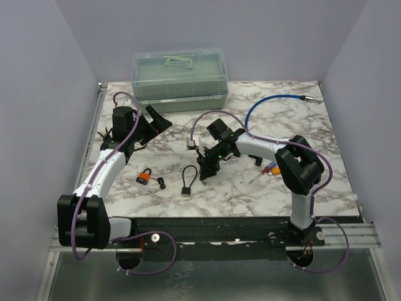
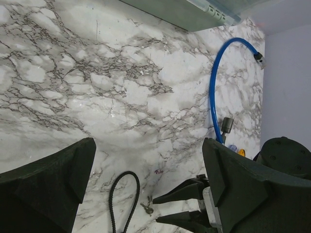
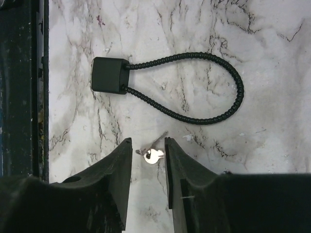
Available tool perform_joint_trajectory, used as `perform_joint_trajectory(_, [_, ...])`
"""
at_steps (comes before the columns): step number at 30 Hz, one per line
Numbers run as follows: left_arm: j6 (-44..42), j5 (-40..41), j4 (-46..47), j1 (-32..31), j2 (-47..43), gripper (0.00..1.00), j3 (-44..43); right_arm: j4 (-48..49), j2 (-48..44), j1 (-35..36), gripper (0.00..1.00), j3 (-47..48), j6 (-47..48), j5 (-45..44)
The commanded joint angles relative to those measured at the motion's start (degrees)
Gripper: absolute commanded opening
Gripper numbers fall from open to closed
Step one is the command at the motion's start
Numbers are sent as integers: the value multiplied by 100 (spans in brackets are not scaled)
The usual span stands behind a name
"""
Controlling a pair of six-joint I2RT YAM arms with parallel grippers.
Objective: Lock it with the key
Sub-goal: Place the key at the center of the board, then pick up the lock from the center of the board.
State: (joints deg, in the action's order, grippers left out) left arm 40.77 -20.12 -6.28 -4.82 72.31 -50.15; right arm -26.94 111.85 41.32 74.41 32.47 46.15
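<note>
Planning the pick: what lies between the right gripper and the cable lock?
Right wrist view: silver keys between its fingertips, then bare marble.

Bright, even, diffuse light falls from above onto the marble worktop. Shadows are soft and short, like the faint one hugging the cable lock. The overhead picture is sharp, with no harsh glare. In the wrist views the left claw and right claw are dark, underexposed masses, slightly out of focus.
</note>
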Motion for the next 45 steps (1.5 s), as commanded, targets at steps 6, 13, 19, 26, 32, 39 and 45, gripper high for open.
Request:
perform_joint_trajectory(6, [-164, -71, 22, 40, 93, 99, -271, -147, -408, 41, 43, 65, 38, -13])
perform_joint_trajectory(13, [-590, -305, -36, 12, 31, 99, -395, 42, -1060, -711, 49, -199, -636, -110])
perform_joint_trajectory(19, [-794, -341, -35, -182, 109, 99, -449, -50, -1723, -1817, 61, -667, -1038, -341])
perform_joint_trajectory(26, [-1027, -252, 31, -423, 176, 99, -514, 151, -1594, -3026, 64, -268, -1874, -1357])
perform_joint_trajectory(32, [-1017, -182, 48, -441, 213, 99, -562, 97, -1039, -3174, 61, 288, -2203, -2358])
perform_joint_trajectory(39, [-974, -111, 101, -441, 24, 99, -390, -161, -376, -3183, 60, 642, -2473, -2585])
perform_joint_trajectory(45, [-984, -46, 101, -446, -60, 99, -250, -302, -31, -3183, 60, 766, -2563, -2628])
